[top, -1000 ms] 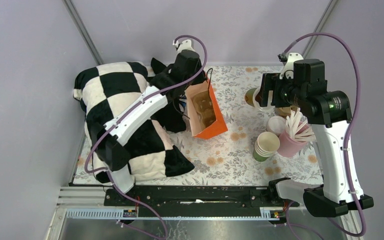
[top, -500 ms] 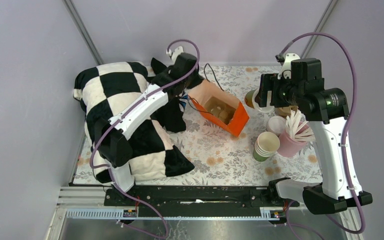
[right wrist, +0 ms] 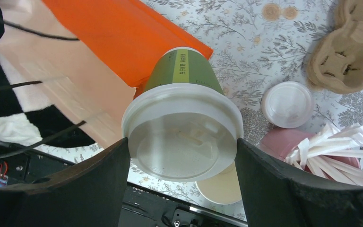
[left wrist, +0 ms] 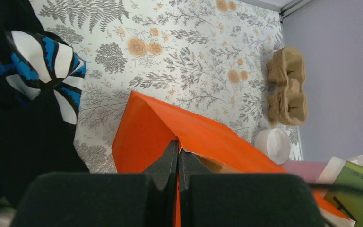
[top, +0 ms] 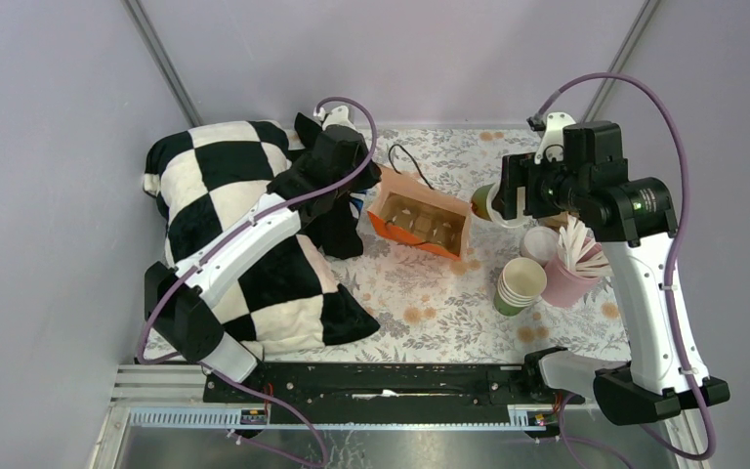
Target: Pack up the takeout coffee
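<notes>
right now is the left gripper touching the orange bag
Touching. The left wrist view shows the left gripper pinched shut on the edge of the orange bag.

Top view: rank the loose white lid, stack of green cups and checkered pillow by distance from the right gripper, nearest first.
1. loose white lid, just base-side of the right gripper.
2. stack of green cups, closer to the bases.
3. checkered pillow, far left.
</notes>
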Robot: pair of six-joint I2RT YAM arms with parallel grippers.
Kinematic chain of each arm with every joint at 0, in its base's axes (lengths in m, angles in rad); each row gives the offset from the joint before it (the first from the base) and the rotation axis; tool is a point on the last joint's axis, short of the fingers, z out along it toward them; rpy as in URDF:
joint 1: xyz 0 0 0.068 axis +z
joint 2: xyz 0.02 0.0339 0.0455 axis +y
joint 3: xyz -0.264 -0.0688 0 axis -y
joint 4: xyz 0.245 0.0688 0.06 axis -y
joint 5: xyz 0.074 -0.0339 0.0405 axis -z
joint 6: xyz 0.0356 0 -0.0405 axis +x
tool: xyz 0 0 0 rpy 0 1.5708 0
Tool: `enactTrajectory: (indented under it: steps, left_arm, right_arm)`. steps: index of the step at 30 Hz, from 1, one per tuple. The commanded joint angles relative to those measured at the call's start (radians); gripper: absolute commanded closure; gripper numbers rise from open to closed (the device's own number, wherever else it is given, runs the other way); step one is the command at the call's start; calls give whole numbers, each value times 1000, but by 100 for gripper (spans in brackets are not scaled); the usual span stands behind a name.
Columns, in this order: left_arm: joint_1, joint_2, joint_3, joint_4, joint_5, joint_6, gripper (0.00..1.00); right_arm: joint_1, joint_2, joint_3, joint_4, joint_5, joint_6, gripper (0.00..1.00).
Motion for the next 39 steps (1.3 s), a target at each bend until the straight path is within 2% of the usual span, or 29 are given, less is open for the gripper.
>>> enactTrajectory:
  steps: [1, 7, 12, 17, 23, 30, 39]
  left_arm:
    - [-3, -66, -13, -27, 8, 112, 100]
    - [-10, -107, -48, -85, 66, 127, 94]
    - [-33, -94, -46, -138, 34, 147, 96]
    - [-63, -118, -53, -157, 4, 183, 97]
    - [-65, -150, -88, -168, -18, 170, 100]
    - [-64, -174, -95, -183, -71, 104, 100]
    - [-65, -172, -82, -213, -62, 83, 100]
  right_arm:
    - [30, -34, -13, 38, -102, -22, 43]
    - [49, -46, -8, 39, -93, -28, 44]
    - [53, -64, 18, 41, -119, -65, 44]
    - [77, -122, 13, 55, -253, -185, 44]
    - [129, -150, 67, 62, -315, -252, 45]
    - [199, -150, 53, 96, -504, -217, 52]
    - [280, -127, 19, 125, -506, -180, 52]
